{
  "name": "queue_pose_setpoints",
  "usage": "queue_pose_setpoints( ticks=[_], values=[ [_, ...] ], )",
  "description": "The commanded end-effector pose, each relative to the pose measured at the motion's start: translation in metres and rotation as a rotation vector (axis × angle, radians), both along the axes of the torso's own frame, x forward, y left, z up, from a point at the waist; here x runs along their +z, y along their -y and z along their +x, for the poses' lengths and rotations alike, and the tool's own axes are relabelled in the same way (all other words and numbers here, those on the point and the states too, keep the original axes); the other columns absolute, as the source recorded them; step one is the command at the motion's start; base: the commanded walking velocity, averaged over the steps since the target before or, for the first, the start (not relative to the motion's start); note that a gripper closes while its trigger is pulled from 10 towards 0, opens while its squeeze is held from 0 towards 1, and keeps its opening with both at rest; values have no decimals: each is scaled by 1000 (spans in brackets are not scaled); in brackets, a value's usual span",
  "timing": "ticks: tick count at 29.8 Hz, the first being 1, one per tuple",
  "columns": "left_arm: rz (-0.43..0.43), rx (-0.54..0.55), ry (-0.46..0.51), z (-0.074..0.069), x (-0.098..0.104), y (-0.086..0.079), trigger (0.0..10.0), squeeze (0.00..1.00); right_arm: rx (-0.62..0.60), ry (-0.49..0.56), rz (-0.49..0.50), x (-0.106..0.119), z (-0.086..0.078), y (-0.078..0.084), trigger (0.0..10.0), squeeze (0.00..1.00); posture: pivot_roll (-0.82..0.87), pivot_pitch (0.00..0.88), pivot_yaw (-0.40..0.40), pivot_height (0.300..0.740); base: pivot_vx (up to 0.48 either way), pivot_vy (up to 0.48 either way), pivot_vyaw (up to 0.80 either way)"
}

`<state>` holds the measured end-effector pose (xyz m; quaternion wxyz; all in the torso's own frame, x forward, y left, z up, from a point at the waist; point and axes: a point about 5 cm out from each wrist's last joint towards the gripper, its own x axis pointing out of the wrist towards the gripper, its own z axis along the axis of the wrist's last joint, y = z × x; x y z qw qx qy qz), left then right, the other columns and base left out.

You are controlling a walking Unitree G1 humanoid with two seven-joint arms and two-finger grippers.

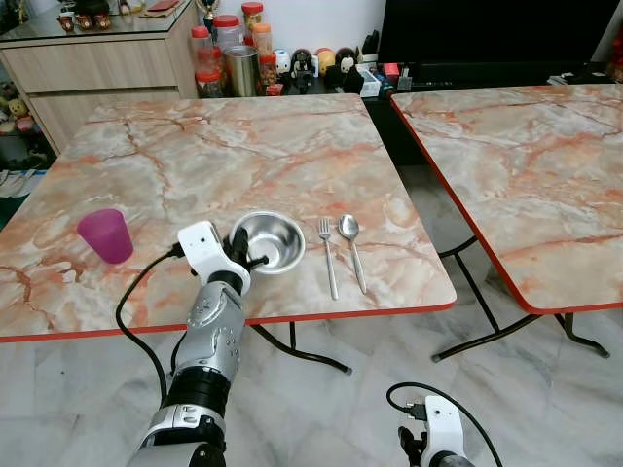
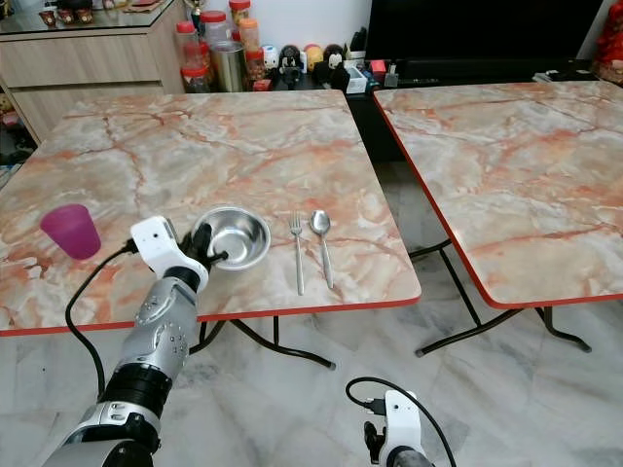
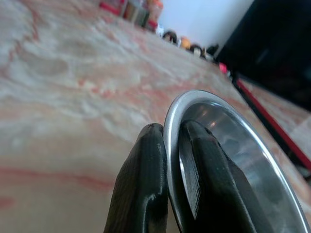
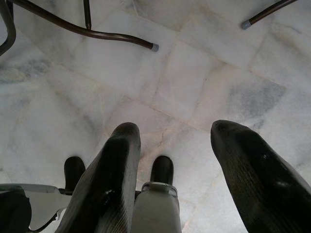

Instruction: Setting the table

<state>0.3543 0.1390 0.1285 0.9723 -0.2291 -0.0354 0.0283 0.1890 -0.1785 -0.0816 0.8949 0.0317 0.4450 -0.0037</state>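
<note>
The left tool [image 3: 167, 182] pinches the rim of the bowl [image 1: 270, 239] just above the table [image 1: 195, 165]. The right tool [image 4: 182, 179] hangs low, fingers apart.

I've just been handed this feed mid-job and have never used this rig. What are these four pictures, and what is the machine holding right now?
You are looking through a two-armed humanoid robot. The two wide pictures come from the stereo camera on its head, looking down at a marble-patterned table. The other two come from cameras on its wrists, looking along each gripper's black fingers.

On or just above the table, from the robot's left to right: a purple cup, a steel bowl, a fork and a spoon lying side by side.

The left gripper is at the bowl's near-left rim. Its wrist view shows the fingers pinching that rim, one outside and one inside. The bowl appears to be held just above the table.

The right gripper hangs idle and open, low beside the robot, pointing at the tiled floor.
</note>
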Motion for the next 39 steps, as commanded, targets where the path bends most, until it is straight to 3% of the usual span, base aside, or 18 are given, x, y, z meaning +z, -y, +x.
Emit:
queue_pose_setpoints(
  ticks=[1,6,14,21,28,39],
  values=[
    [-7,40,51,1,10,-3,10000,0,4,0,-5,1,2,0,10000,0,-9,0,-24,740,0,0,0],
    [29,121,99,-1,18,-13,10000,0,-3,3,1,1,2,-1,10000,0,-9,0,-17,740,0,0,0],
    [61,126,117,0,22,-12,10000,0,21,11,-40,1,3,0,10000,0,-5,0,-20,740,0,-480,0],
    [58,129,124,-1,21,-11,10000,0,-26,27,-70,3,4,7,10000,0,-8,0,-17,740,0,0,675],
    [66,131,119,0,21,-11,10000,0,-26,8,-31,1,0,5,10000,0,-11,0,-21,740,0,-469,0],
    [67,124,117,0,21,-10,10000,0,-13,13,-66,2,1,7,10000,0,-14,0,-19,740,0,-450,198]
  ],
)
